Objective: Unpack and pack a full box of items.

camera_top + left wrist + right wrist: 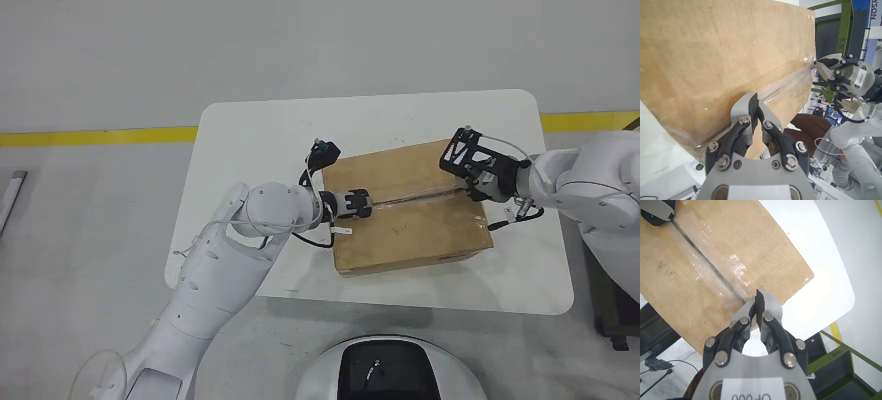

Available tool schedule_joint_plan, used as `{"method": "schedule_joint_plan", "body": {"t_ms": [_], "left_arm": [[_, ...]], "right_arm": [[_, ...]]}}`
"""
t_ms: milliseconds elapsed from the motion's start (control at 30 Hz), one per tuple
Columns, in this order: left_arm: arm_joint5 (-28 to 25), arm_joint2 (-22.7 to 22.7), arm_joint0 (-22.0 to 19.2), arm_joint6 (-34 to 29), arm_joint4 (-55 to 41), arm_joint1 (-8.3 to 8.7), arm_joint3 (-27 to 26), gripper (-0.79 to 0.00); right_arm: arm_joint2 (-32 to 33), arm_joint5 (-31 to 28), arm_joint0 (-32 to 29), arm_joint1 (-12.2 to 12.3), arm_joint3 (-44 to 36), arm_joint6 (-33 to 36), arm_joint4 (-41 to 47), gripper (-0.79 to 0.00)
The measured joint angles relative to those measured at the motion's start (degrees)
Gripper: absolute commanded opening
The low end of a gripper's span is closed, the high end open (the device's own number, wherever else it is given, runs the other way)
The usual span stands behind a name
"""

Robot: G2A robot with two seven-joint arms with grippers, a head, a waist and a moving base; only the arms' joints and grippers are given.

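Box of brown cardboard (410,225) on white desk (240,130), between left gripper (755,102) and right gripper (758,298), both pressed together towards opposite seam ends; slitting should follow the clear tape (702,255) down its centre.

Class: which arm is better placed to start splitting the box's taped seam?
Probably the right: the right gripper, shut, sits at the end of the taped seam, at the box edge; the left gripper lies farther in.

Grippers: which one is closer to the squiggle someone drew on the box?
The left gripper. It sits over the taped seam near the squiggle, some way in from the left end, while the right gripper is at the opposite end of the box.
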Motion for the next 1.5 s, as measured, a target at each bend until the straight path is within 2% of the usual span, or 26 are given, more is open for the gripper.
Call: {"method": "schedule_joint_plan", "body": {"t_ms": [233, 333, 367, 400, 467, 533, 567, 600, 667, 700, 800, 867, 933, 1033, 1067, 1100, 1167, 1200, 1367, 1500], "left_arm": [[0.2, -0.1, -0.1, -0.5, -0.7, -0.32, 1.2, -0.785], [0.1, -0.3, 0.0, -0.6, -0.9, -0.37, 1.6, -0.785], [0.0, -0.4, 0.0, -0.7, -0.8, -0.37, 1.7, -0.785], [0.0, -0.4, 0.1, -0.7, -0.8, -0.37, 1.7, -0.785], [0.0, -0.5, 0.1, -0.7, -0.7, -0.40, 1.8, -0.785], [-0.1, -0.6, 0.2, -0.7, -0.6, -0.44, 1.8, -0.785], [-0.1, -0.6, 0.2, -0.6, -0.6, -0.47, 1.8, -0.785], [-0.1, -0.6, 0.2, -0.6, -0.6, -0.50, 1.8, -0.785], [-0.1, -0.6, 0.3, -0.6, -0.5, -0.56, 1.9, -0.785], [-0.1, -0.6, 0.3, -0.6, -0.5, -0.58, 1.9, -0.785], [-0.2, -0.6, 0.3, -0.7, -0.2, -0.64, 1.9, -0.785], [-0.3, -0.5, 0.2, -0.8, 0.1, -0.70, 2.1, -0.785], [-0.3, -0.5, 0.1, -0.8, 0.1, -0.75, 2.2, -0.785], [-0.4, -0.6, 0.2, -0.7, 0.1, -0.84, 2.3, -0.785], [-0.4, -0.7, 0.2, -0.7, 0.1, -0.87, 2.3, -0.785], [-0.4, -0.7, 0.2, -0.7, 0.1, -0.89, 2.3, -0.785], [-0.4, -0.9, 0.3, -0.7, 0.1, -0.92, 2.4, -0.785], [-0.3, -0.9, 0.3, -0.7, 0.1, -0.93, 2.4, -0.785], [-0.2, -1.3, 0.4, -0.5, 0.1, -0.99, 2.4, -0.785], [-0.2, -1.5, 0.5, -0.4, 0.3, -1.04, 2.4, -0.785]], "right_arm": [[-1.3, 0.2, 0.6, 0.0, 0.8, 0.4, -0.3, -0.776], [-1.9, 0.4, 0.9, 0.0, 1.3, 0.7, -0.5, -0.708], [-2.1, 0.5, 1.0, 0.0, 1.5, 0.8, -0.6, -0.653], [-2.2, 0.6, 1.1, 0.0, 1.6, 0.8, -0.6, -0.526], [-2.4, 0.9, 1.3, 0.0, 1.9, 0.7, -0.7, -0.499], [-2.3, 1.2, 1.5, 0.0, 2.0, 0.5, -0.6, -0.425], [-2.1, 1.5, 1.5, 0.0, 2.0, 0.4, -0.4, -0.222], [-1.8, 1.7, 1.5, 0.1, 2.0, 0.2, -0.3, -0.182], [-0.8, 2.0, 1.3, 0.3, 1.8, 0.2, 0.1, -0.012], [-0.4, 2.1, 1.1, 0.4, 1.7, 0.4, 0.3, 0.000], [1.0, 2.4, 0.2, 0.8, 1.0, 1.5, 0.8, 0.000], [2.0, 3.1, -0.3, 1.0, 0.4, 1.9, 0.9, -0.028], [3.1, 4.1, -0.9, 1.2, 0.0, 1.5, 0.9, -0.120], [5.3, 6.0, -2.4, 1.5, -0.8, -0.4, 3.0, -0.308], [6.4, 6.9, -3.0, 1.6, -1.1, -1.3, 4.0, -0.422], [7.4, 7.8, -3.6, 1.6, -1.4, -2.4, 5.0, -0.496], [9.7, 10.1, -5.3, 1.6, -2.3, -6.1, 8.2, -0.736], [10.6, 11.0, -6.2, 1.6, -2.8, -8.0, 9.9, -0.785], [13.3, 14.7, -12.4, 1.0, -5.6, -19.9, 21.0, -0.785], [11.0, 15.2, -15.3, 0.3, -4.8, -24.0, 28.4, -0.785]]}}
